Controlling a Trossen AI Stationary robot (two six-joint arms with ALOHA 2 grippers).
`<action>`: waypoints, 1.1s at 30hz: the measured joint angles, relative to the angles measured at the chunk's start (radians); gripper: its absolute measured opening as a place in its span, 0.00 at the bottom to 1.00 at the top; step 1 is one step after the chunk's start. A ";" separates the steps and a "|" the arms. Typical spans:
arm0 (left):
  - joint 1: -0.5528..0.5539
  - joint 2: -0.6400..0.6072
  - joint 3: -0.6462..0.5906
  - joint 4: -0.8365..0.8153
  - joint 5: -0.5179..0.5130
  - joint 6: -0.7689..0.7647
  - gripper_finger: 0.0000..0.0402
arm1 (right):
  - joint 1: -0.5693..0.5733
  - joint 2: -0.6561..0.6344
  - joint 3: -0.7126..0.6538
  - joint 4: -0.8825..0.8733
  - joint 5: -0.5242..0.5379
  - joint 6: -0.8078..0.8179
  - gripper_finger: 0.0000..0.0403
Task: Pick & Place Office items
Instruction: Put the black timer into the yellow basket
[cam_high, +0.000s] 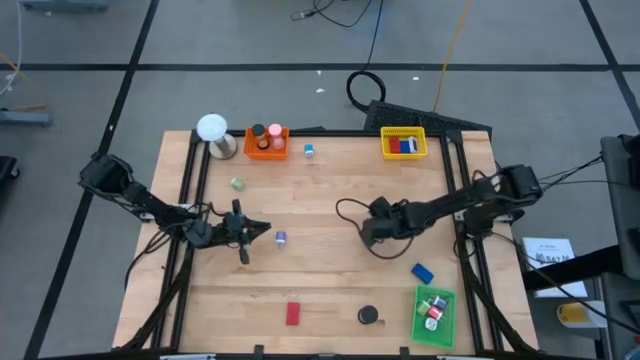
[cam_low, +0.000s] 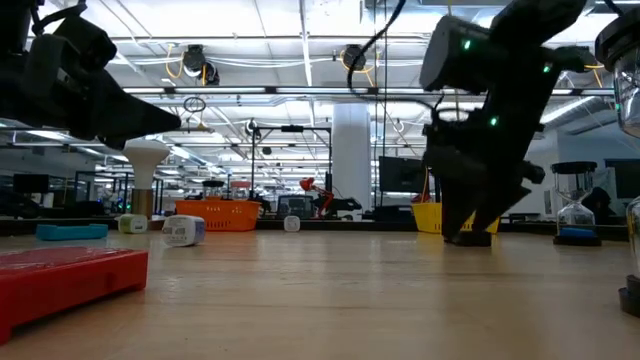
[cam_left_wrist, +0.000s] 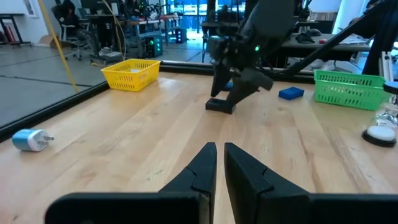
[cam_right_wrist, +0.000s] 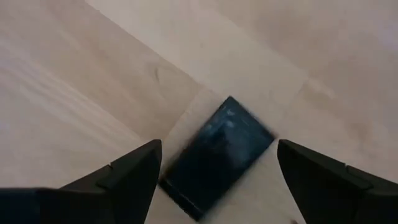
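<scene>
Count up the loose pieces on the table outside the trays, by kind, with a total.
Blocks: 4, red block, blue block, black block, teal block
Hourglasses: 2, both black-ended
Small bits: 3, green bit, blue bit, purple bit
Total: 9

Grey tiled floor (cam_high: 250, 40), ceiling strip lights (cam_low: 300, 25), desks beyond.

The right gripper (cam_high: 371, 233) is pointing down near the table's middle, its fingers (cam_right_wrist: 127, 171) standing wide apart. The left gripper (cam_high: 243, 234) is hanging left of centre, fingers (cam_left_wrist: 202, 168) nearly touching.
</scene>
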 joint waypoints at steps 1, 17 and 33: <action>0.000 0.000 0.000 -0.003 0.000 -0.005 0.08 | -0.008 0.013 0.000 0.002 -0.022 -0.004 0.78; 0.000 0.000 0.000 -0.033 0.000 -0.024 0.08 | -0.040 0.040 0.001 0.108 -0.086 -0.344 0.37; 0.000 0.000 0.000 -0.048 0.000 -0.030 0.08 | -0.077 0.003 0.000 0.110 -0.153 -0.510 0.78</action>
